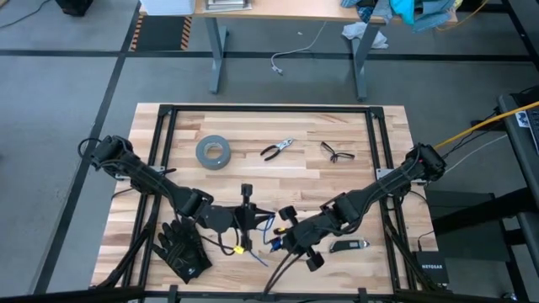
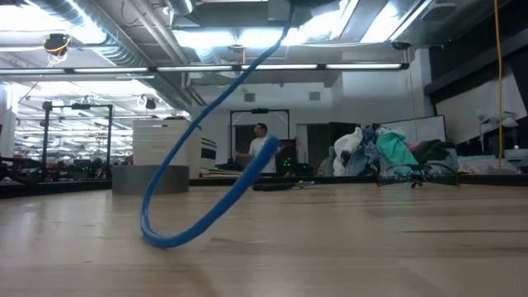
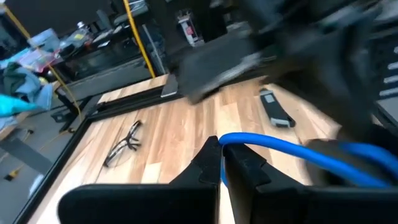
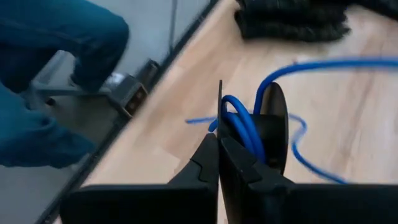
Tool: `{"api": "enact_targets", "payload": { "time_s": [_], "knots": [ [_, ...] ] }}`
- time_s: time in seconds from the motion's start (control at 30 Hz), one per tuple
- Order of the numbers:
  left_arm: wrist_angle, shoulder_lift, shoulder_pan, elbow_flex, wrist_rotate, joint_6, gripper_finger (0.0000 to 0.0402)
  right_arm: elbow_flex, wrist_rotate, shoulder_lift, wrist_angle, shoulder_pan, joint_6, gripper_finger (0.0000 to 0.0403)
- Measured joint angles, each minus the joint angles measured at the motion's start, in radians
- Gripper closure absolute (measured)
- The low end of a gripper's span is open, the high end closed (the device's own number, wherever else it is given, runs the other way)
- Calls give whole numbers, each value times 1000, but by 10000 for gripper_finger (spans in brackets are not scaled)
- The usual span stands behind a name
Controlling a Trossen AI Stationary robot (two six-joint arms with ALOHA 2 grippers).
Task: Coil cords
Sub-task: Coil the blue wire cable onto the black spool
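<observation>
cords (image 1: 263,225) sit low centre in the high view, mostly hidden between both arms; a blue loop fills the low view's left. left gripper (image 3: 221,163) and right gripper (image 4: 219,144) are each clamped on blue cord. "netgear" shows on a box (image 1: 429,268) at lower right, off the table (image 1: 278,126), whose upper half lies mostly open.

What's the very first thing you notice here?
The bright blue cord, looping up off the wooden table near its front edge. Both claws are shut on it: the left claw and the right claw meet in the middle. A grey tape roll lies farther back.
</observation>
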Motion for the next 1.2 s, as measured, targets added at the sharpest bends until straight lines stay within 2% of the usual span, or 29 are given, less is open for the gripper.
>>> {"api": "enact_targets", "payload": {
  "time_s": [0.1,0.33,0.5,0.8,1.0,1.2],
  "knots": [
    [-1,0,18,0,9,-38,400,0,-24,0,44,0,-29,402],
    [29,40,61,0,143,-91,400,0,-128,0,111,0,-99,402],
    [91,100,78,0,264,-64,400,0,-215,0,122,1,-123,402],
    [180,144,98,0,427,-48,400,0,-240,0,153,2,-152,402],
    [171,144,99,0,605,-18,400,0,-286,0,170,1,-165,402],
    [113,144,99,0,693,28,400,0,-370,4,182,1,-165,402]
  ]
}}
